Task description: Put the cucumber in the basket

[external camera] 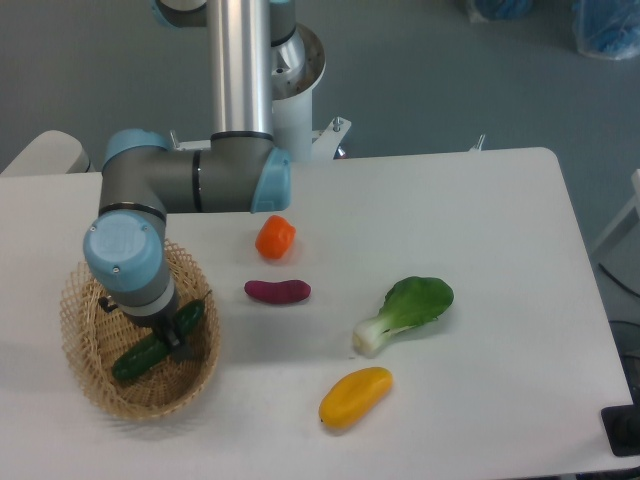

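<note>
A white table (pixel 480 200) stands on a grey-blue floor (pixel 450 70), with blue bags (pixel 605 25) beyond.

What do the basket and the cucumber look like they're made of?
The basket looks like woven wicker or straw: tan, matte, with an open looped rim. The cucumber is dark green, smooth and glossy, which suggests a plastic or rubber replica, though that isn't certain.

open table (pixel 480 210) right of basket (pixel 80 375)
</note>
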You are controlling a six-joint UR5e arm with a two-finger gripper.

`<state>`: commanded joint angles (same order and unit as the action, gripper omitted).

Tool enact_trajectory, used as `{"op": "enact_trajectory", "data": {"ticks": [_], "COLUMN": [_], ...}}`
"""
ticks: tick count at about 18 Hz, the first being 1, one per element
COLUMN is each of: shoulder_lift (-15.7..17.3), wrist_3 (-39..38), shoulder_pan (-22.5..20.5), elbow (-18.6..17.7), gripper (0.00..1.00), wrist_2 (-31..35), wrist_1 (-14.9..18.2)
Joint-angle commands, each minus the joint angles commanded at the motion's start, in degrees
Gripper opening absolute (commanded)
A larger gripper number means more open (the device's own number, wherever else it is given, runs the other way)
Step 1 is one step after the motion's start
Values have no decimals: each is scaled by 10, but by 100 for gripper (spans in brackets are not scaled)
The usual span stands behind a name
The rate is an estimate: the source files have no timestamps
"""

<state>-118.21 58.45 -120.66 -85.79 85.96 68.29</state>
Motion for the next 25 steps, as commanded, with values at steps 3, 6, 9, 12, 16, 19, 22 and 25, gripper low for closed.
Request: {"op": "enact_trajectory", "data": {"ticks": [3,6,9,12,16,19,22,25], "shoulder_lift": [-6,-28,-48,-68,-93,-114,-134,-146], "wrist_3": [1,37,62,90,131,161,190,215], "shoulder_pan": [-39,-70,-99,-121,-149,-167,-186,-200], "elbow": [23,63,109,136,164,189,214,229], "gripper": [100,100,100,100,100,100,100,100], "wrist_2": [0,0,0,0,1,1,17,25], "wrist_1": [1,21,52,52,52,52,53,52]}}
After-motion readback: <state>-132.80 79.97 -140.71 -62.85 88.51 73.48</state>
